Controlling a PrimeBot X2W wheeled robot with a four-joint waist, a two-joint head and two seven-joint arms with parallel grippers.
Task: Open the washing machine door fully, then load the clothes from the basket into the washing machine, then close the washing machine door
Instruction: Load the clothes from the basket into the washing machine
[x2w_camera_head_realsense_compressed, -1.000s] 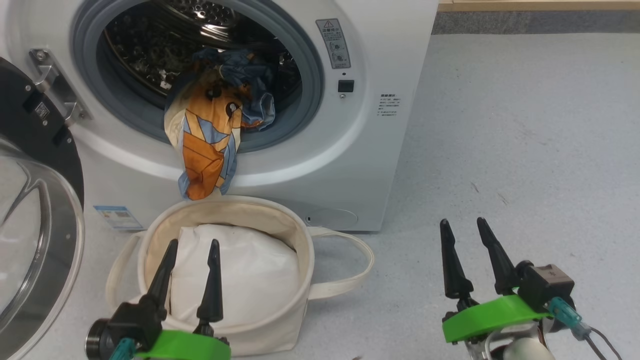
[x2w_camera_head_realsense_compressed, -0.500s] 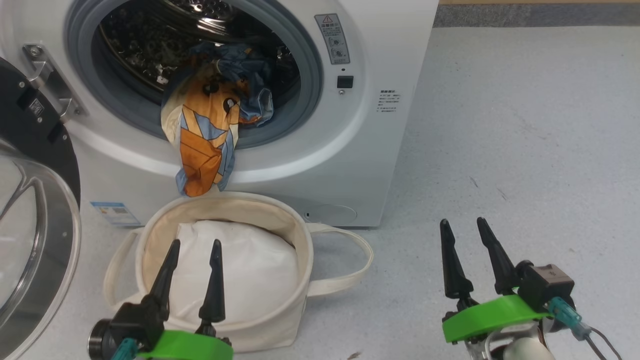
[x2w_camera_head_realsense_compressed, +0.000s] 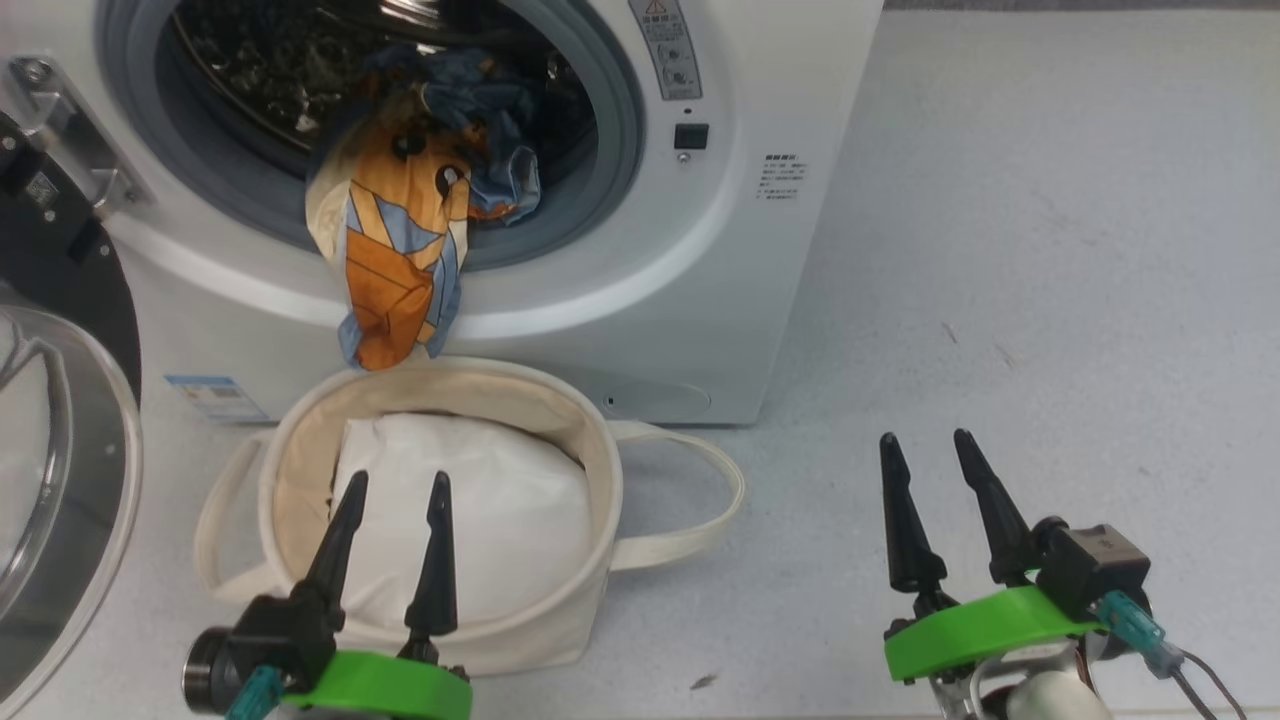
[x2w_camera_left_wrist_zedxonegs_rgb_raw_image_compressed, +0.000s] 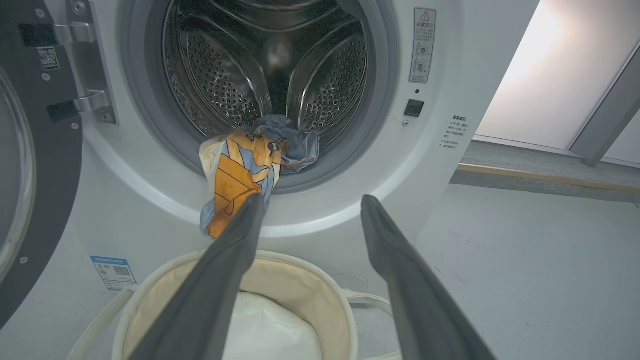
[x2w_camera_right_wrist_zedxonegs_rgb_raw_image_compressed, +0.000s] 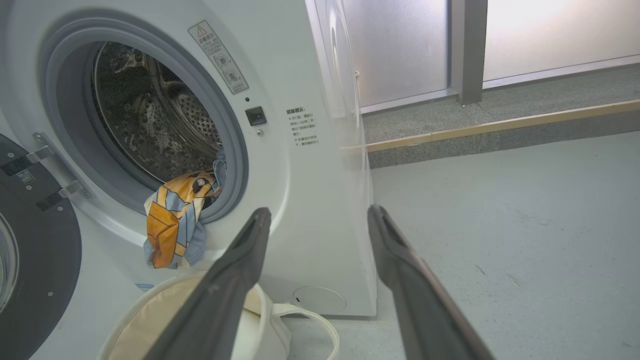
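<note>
The white washing machine stands with its door swung wide to the left, black rim and glass bowl showing. The clothes sit at the drum mouth: blue fabric inside, the cream, orange and light-blue piece drooping over the grey ring and down the front. Below it the cream basket holds a plain white padded bag. My left gripper hovers open over the basket's near side. My right gripper hangs open above bare floor to the right, nothing between its fingers.
Grey floor stretches to the right of the machine. A raised strip with a wooden edge and frosted panels lie behind. One basket handle loops out toward the right. A blue label sticker marks the machine's lower front.
The head camera has tilted down, so the machine and basket sit higher in the picture. Both grippers stay open in place; the clothes hang as before.
</note>
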